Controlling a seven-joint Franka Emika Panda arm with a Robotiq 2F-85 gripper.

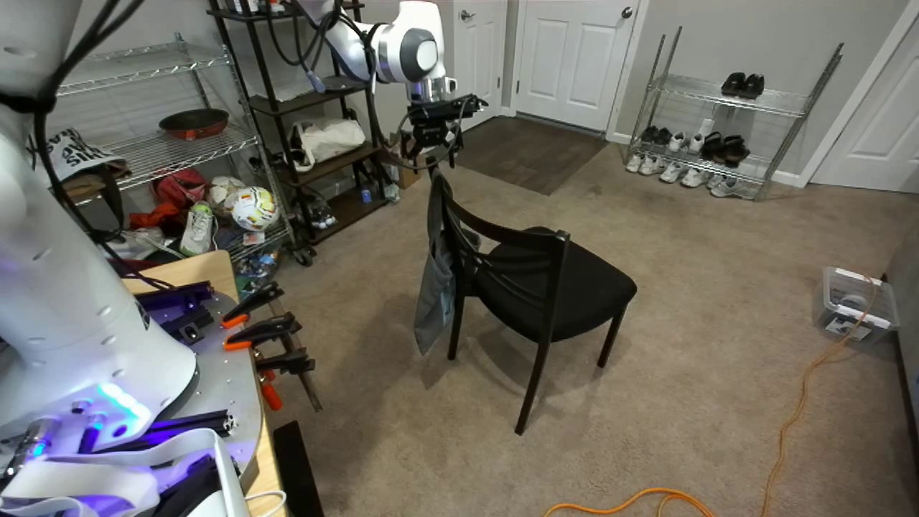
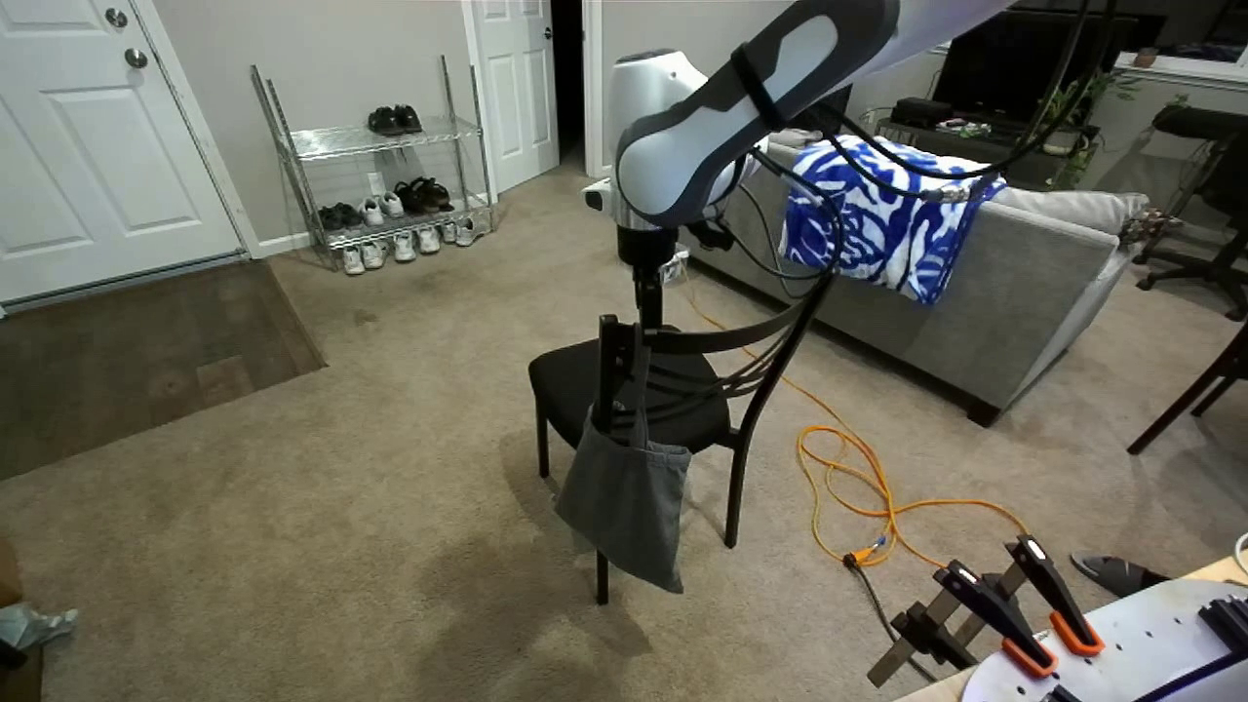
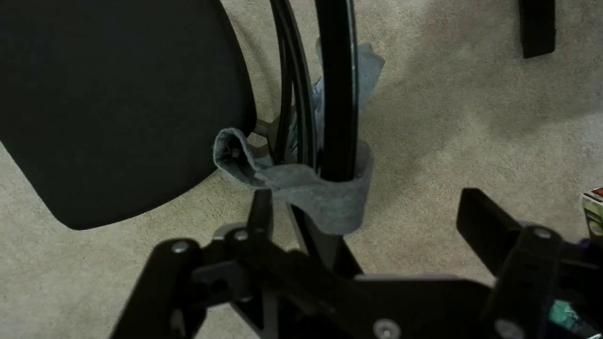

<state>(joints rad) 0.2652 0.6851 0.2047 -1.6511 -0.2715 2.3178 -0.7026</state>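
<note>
Beige carpet (image 1: 703,301) over most of the floor, gray walls (image 1: 747,36) around it. Gray sofa (image 2: 1004,302) far right in an exterior view. Dark wood-look floor patch (image 1: 531,151) at the far end, running up to a white door (image 1: 571,57). Dark shelving (image 1: 359,214) and wire shelving (image 1: 179,154) side by side, far left in an exterior view, both loaded. Shoe rack (image 2: 341,143) against the far wall. Tabletop (image 1: 215,267), near left in an exterior view, carries the arm base (image 1: 93,337). Black chair (image 1: 567,280) mid-carpet, its back toward the tabletop. Blue-and-white blanket (image 2: 868,214) draped over the sofa. Clear plastic bin (image 1: 854,309) on the carpet, right side. Gray tote bag (image 2: 629,497) hangs off the chair's left back post (image 2: 608,356) in both exterior views, body on the side away from the seat. Claw (image 3: 366,193): spread wide, right above that corner of the chair. Clamps (image 1: 266,329) on the tabletop edge. Pan (image 1: 194,126) and ball (image 1: 255,209) on the wire shelving, shoes (image 2: 382,121) on both levels of the rack. Bag strap (image 3: 330,197) looped around the post; in the wrist view it shows between the fingers (image 3: 261,212). Can't tell if they touch it.
</note>
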